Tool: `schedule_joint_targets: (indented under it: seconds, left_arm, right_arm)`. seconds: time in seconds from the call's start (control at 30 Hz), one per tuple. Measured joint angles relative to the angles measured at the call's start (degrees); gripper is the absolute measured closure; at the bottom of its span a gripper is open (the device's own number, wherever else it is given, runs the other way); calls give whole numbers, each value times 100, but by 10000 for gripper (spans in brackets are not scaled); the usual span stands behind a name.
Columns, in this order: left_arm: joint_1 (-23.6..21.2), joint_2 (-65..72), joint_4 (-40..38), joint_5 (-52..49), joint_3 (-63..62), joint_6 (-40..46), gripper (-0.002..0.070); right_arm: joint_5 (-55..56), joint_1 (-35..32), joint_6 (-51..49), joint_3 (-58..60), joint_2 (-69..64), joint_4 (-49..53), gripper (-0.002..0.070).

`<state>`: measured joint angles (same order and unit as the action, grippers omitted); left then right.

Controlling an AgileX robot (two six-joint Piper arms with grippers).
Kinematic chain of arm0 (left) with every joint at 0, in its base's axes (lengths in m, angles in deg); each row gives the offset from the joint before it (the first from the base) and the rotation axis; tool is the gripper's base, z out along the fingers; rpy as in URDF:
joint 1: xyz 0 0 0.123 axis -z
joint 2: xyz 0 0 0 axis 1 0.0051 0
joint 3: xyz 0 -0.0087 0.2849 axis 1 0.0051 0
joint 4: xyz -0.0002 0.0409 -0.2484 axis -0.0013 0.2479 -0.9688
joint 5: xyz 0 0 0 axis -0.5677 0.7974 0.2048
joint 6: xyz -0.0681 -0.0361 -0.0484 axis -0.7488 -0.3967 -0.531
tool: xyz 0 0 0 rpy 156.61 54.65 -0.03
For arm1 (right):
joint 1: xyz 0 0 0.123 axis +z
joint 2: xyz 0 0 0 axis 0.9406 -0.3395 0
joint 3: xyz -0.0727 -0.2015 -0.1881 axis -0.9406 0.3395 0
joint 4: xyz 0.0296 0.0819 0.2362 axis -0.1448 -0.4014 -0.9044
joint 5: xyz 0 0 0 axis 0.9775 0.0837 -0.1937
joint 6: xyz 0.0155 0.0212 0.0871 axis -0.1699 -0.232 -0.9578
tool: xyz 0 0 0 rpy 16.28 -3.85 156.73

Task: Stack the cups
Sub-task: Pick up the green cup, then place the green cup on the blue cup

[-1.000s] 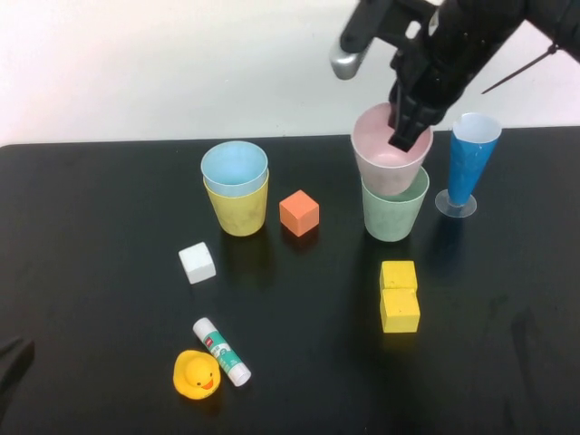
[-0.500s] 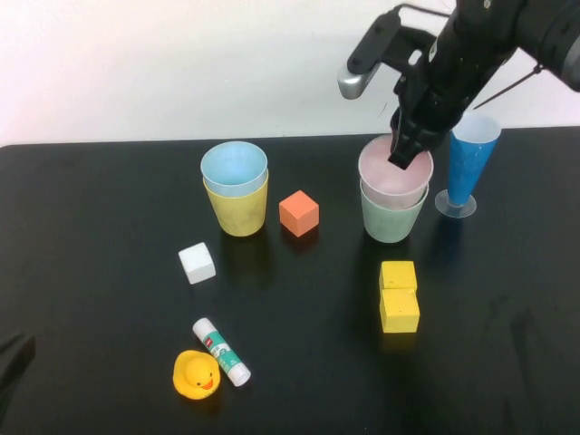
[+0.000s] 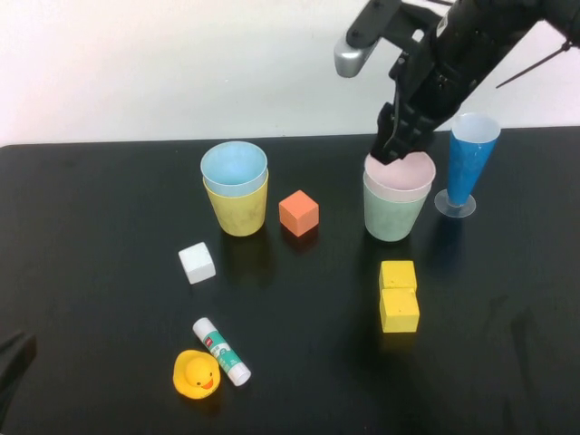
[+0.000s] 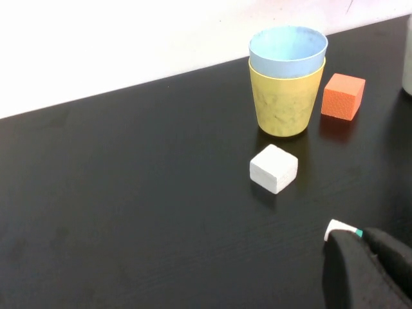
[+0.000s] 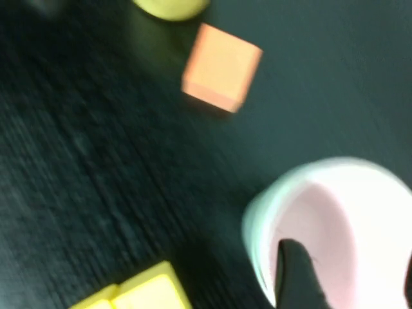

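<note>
Now the right end effector [image 3: 391, 152], fingers apart, empty, sits at the mouth of the pink cup [image 3: 400, 178] nested in the green cup [image 3: 393, 215]; withdraw vertically. Left end effector [image 4: 368, 270] shut, parked.

A black table [image 3: 109, 381] meets a white wall [image 3: 181, 63]; places are given from the jaws of the right gripper [image 3: 396, 149]. A tall narrow blue cone [image 3: 471, 159] on a clear round base stands upright, near them on the robot's right. An orange cube [image 3: 299, 213] sits to their left, a little closer to the robot. Two yellow blocks [image 3: 399, 275] [image 3: 400, 311] lie touching, in a row toward the robot. A white cube [image 3: 198, 263] lies well apart on the left. Farthest off, left and nearest the robot, a glue stick [image 3: 222, 352] lies just beside a yellow rubber duck [image 3: 196, 374].
</note>
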<state>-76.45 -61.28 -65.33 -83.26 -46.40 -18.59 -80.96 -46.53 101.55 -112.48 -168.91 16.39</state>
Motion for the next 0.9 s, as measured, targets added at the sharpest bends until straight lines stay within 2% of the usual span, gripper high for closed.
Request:
schedule_joint_targets:
  seconds: [0.43, 0.5, 0.63, 0.67, 0.8, 0.9]
  left_arm:
    - [0, 0, -180, 90, 0, -9, 673]
    - [0, 42, -416, 224, 0, -9, 673]
    - [0, 345, -690, 338, -16, -9, 673]
    - [0, 434, -714, 338, -27, -9, 673]
    - [0, 872, -765, 255, -132, -9, 673]
    - [0, 1046, -810, 186, -167, -9, 673]
  right_arm:
    - [124, 0, 108, 509, -630, -155, 335]
    - [224, 0, 153, 522, -800, -155, 372]
    - [412, 12, 366, 513, -977, -193, 543]
    - [413, 21, 372, 466, -965, -202, 564]
    - [173, 194, 391, 115, -1039, -215, 571]
    - [74, 451, 416, -628, -1085, -303, 573]
